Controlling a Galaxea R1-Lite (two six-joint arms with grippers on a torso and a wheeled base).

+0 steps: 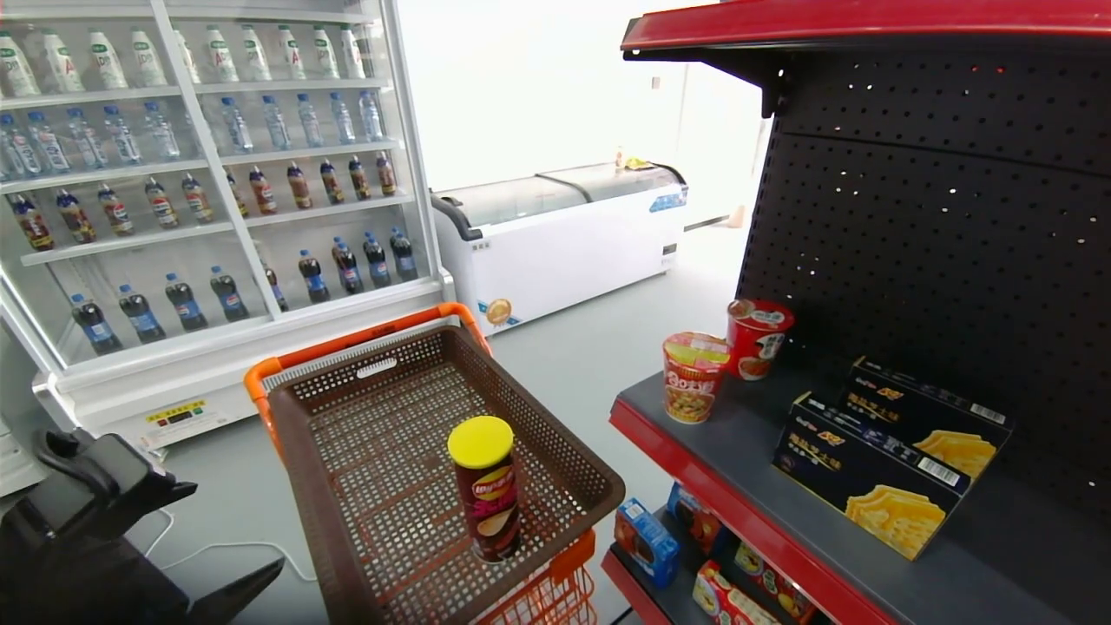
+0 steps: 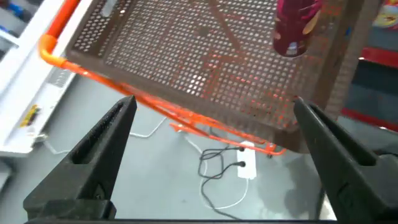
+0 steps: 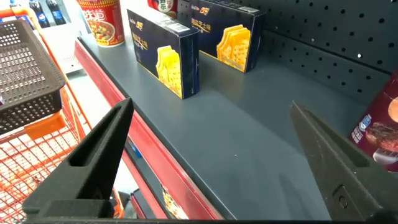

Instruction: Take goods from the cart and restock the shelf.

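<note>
**Operator:** Status of both grippers?

**Unit:** I am holding the left gripper (image 2: pixel 212 102) with its fingers spread wide and nothing between them. It is hanging outside the cart's brown basket (image 1: pixel 538 425). The right gripper (image 3: pixel 211 106) is likewise spread and empty, and is hovering over the bare shelf deck (image 3: pixel 249 143).

**Operator:** Location of the item?

**Unit:** The chip canister (image 1: pixel 486 490) is standing upright on the basket floor, near the front rim on the shelf side. Nothing is leaning against it.

**Operator:** Handling properties?

**Unit:** I am judging it as light: a stiff tube with a smooth, glossy wrap that is probably slippery under the pads. Being tall and narrow, it is likely to tip if nudged near the top. The contents are presumably brittle, so hard squeezing or dropping is not advised.

**Operator:** Grip point?

**Unit:** I am selecting mid-body, below the yellow lid (image 1: pixel 480 438), with the fingers closing across the full diameter. I am avoiding the lid itself, since a press-on cap may come off under load.

**Operator:** Destination?

**Unit:** I am considering the open deck on my side of the cracker boxes (image 1: pixel 868 477), well apart from the cup noodles (image 1: pixel 694 376).
</note>
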